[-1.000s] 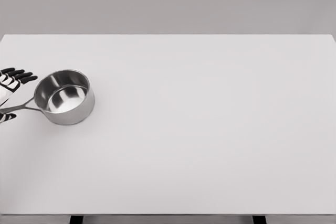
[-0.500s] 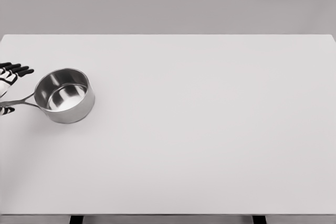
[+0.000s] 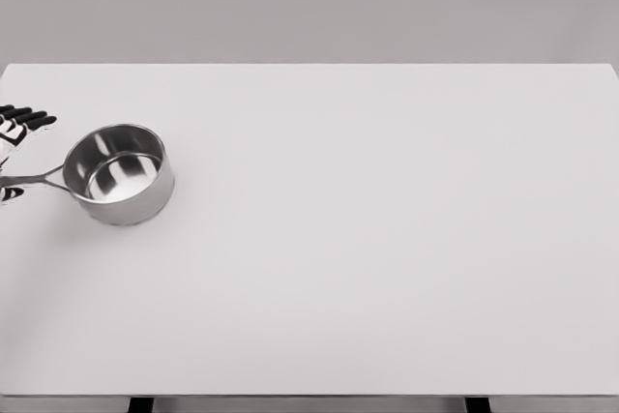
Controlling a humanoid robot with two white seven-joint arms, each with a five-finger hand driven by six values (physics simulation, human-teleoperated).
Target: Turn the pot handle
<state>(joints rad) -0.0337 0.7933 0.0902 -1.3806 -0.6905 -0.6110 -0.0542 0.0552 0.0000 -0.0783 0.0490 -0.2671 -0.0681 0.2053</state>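
Nearest us we see the front edge of the broad, matte white rectangular table (image 3: 368, 297), with two short dark supports (image 3: 141, 403) showing just beneath it at the bottom of the head view. The tabletop is smooth and featureless, and nothing lies on its near or right-hand stretches.

Farther in, at the far left, we find the small round stainless-steel pot (image 3: 120, 176) standing upright on the table. Its polished wall and bottom reflect light in pale patches, and its open mouth faces up with nothing in it that we can see. From its left side the thin, straight metal handle (image 3: 35, 180) runs almost level toward the left edge of the picture.

At that edge we see the left hand (image 3: 14, 147), white with black fingertips, only partly in frame. Its upper fingers (image 3: 31, 121) are stretched out and held apart above the handle, and one dark tip shows just below the handle's end. We cannot tell whether the hand actually clamps the handle or merely brackets it.

Beyond the table's far edge there is only a plain grey wall (image 3: 309, 2).
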